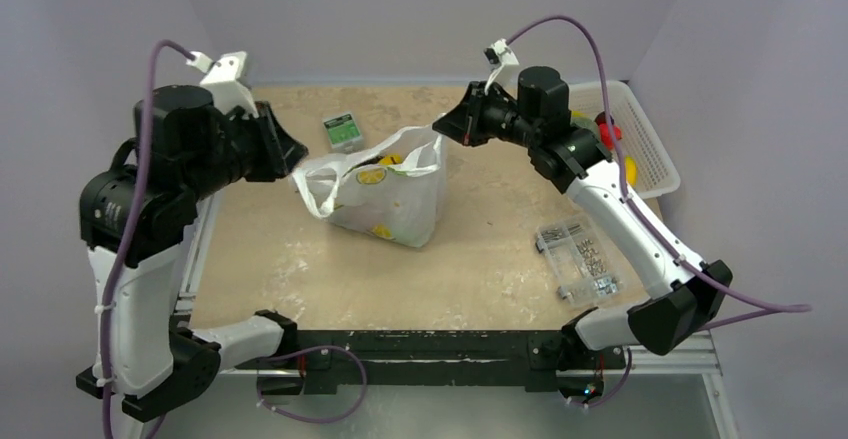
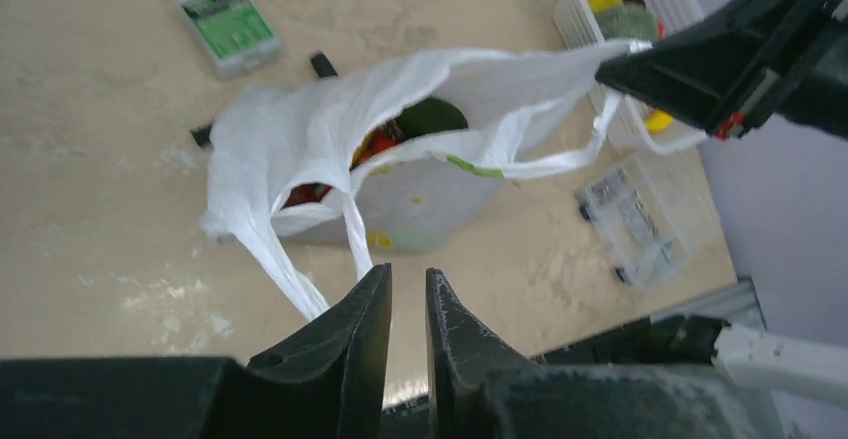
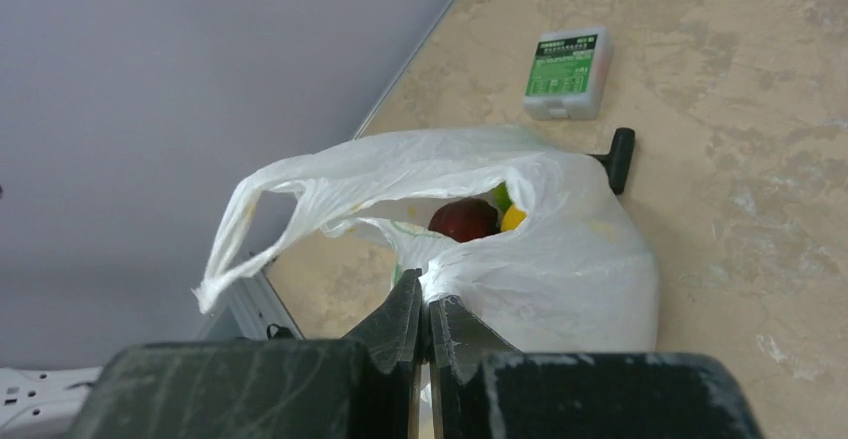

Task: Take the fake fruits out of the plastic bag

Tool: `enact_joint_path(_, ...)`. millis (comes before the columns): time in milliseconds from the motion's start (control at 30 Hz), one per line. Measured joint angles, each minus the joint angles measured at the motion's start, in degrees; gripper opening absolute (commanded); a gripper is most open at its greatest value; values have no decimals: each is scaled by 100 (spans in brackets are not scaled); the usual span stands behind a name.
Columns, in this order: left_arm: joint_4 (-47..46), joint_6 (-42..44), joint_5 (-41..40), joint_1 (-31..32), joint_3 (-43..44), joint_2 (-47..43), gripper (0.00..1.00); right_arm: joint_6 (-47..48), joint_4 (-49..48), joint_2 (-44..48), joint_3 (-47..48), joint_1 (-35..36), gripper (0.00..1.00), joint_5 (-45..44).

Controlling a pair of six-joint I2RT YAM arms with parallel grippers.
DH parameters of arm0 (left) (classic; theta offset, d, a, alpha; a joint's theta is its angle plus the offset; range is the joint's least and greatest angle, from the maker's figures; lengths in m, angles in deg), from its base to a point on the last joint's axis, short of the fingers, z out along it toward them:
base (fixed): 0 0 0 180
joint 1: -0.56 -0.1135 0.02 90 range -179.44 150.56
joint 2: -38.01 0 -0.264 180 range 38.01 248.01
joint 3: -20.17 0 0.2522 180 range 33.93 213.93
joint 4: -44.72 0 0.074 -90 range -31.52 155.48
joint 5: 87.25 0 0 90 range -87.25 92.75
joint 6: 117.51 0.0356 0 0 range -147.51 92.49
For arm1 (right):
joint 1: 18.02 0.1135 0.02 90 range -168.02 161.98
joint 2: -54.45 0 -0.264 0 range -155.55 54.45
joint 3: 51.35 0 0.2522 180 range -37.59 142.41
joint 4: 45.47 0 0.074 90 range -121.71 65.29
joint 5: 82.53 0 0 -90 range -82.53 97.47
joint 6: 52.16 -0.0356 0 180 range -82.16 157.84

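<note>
The white plastic bag [image 1: 395, 204] stands mid-table with its mouth pulled open. My right gripper [image 3: 428, 289] is shut on the bag's rim [image 3: 470, 264] and holds that side up; its tip [image 2: 605, 71] pinches a stretched handle. Inside the bag lie a dark red fruit [image 3: 465, 219], a yellow one [image 3: 512, 217] and a green one [image 2: 430, 117]. My left gripper [image 2: 408, 271] hovers at the bag's left side [image 1: 298, 162], its jaws drawn together to a slim gap. The left handle [image 2: 290, 269] runs down behind its left finger. I see no plastic between the pads.
A small green-labelled box [image 1: 343, 130] lies behind the bag, and a black handle-like piece [image 3: 620, 159] lies beside it. A white basket [image 1: 655, 164] holding other fruits stands at the far right. A clear box of screws [image 1: 580, 259] lies at the right front.
</note>
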Motion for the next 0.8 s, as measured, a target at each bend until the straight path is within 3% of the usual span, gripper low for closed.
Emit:
enact_joint_path(67,-76,216,520,22,-444,-68,54,-20,-48,13,-127,9,0,72)
enact_joint_path(133,-105,426,632,131,-1211,-144,64,-72,-109,42,-376,13,0,164)
enact_joint_path(233,-61,669,133,538,-2262,-109,68,-125,-127,42,-673,13,0,225)
enact_joint_path(367,-120,964,-774,1368,-3032,33,69,-146,-131,39,-841,11,0,299)
enact_joint_path(500,-341,1073,-1786,2146,-3189,94,68,-146,-173,48,-841,13,0,310)
enact_joint_path(667,-726,1123,-2957,2616,-3333,-101,70,-142,-190,50,-850,13,0,313)
enact_joint_path(800,-1456,1860,-3067,3110,-3960,-831,89,-142,-221,52,-901,11,0,321)
